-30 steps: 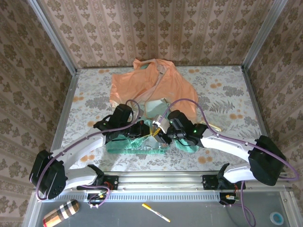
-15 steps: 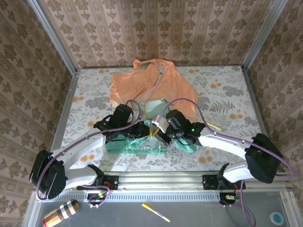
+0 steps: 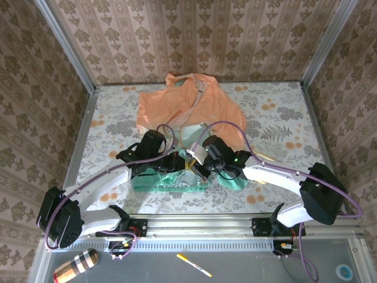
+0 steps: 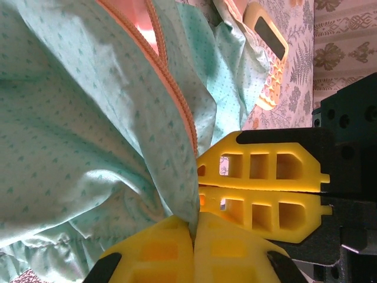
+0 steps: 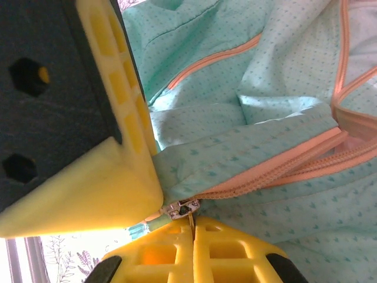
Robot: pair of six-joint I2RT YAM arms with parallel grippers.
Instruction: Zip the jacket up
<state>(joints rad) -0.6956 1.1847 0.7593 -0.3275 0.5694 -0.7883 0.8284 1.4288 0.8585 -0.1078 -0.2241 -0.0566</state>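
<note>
While you look down from above, count one jacket (image 3: 188,109) on the tabletop (image 3: 288,118). Its peach-orange top lies bunched against the middle of the far edge, and its teal-green hem reaches toward the middle of the near edge. Your two end effectors meet over that hem, almost touching each other.

The left end effector (image 4: 194,231) has its two yellow fingers (image 4: 159,247) pressed together on a fold of the teal fabric. That grip sits just beside the orange zipper (image 4: 177,100), which runs up and away from it.

The right end effector (image 5: 192,231) is likewise pinched together. Its wrist view shows the single metal zipper pull (image 5: 180,207) caught at its fingertips, with two orange zipper tapes (image 5: 277,159) converging on the pull from the right. One more orange zip line (image 5: 212,62) crosses the teal panel further up in that view, apart from the front zipper.

One beige calculator (image 4: 274,65) lies on the tabletop right against the teal cloth, on the side of the hem toward the right edge.

Beyond the near edge, on the grey ledge (image 3: 247,268), you have three loose items. One pen (image 3: 194,265) lies near the middle, one striped cylinder (image 3: 75,266) toward the left corner, and one roll of tape (image 3: 343,272) toward the right corner.
</note>
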